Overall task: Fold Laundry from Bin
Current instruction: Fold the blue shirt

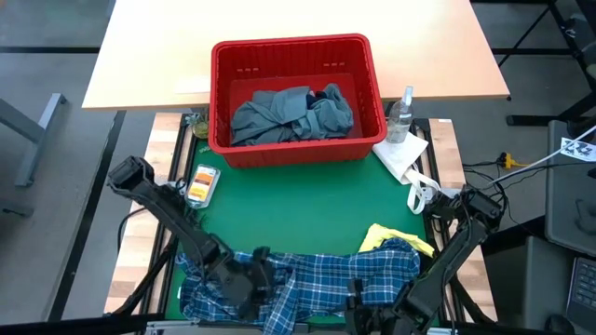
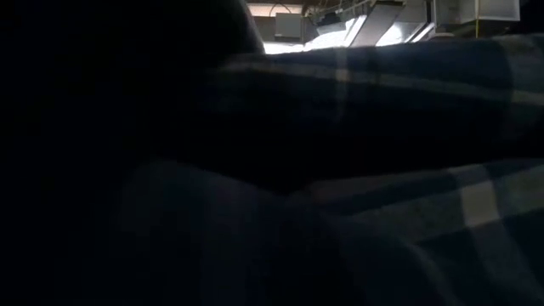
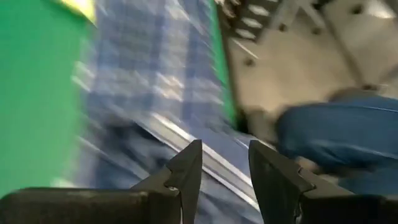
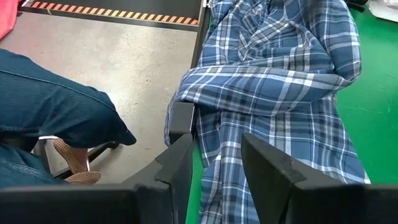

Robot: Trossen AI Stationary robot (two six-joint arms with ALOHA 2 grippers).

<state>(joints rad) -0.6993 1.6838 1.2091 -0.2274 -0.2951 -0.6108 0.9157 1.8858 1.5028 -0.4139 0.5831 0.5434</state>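
Soft blue-white plaid cotton shirt [image 1: 307,284] crumpled, spread along near table edge on green mat [image 1: 298,209], long axis across table from one gripper to other. Left gripper [image 1: 250,277] over shirt's left part, dark fingers [image 3: 186,171] apart, nothing between them. Right gripper [image 4: 214,168] at shirt's right part near table edge, fingers parted, empty; plaid folds just ahead. Small yellow garment [image 1: 391,236] beyond right gripper, partly under shirt. Red slotted plastic bin [image 1: 296,98] far beyond both, holding rumpled grey-blue garment [image 1: 289,113].

Overhead view looks down; wrist views share the plaid shirt [image 4: 273,93].
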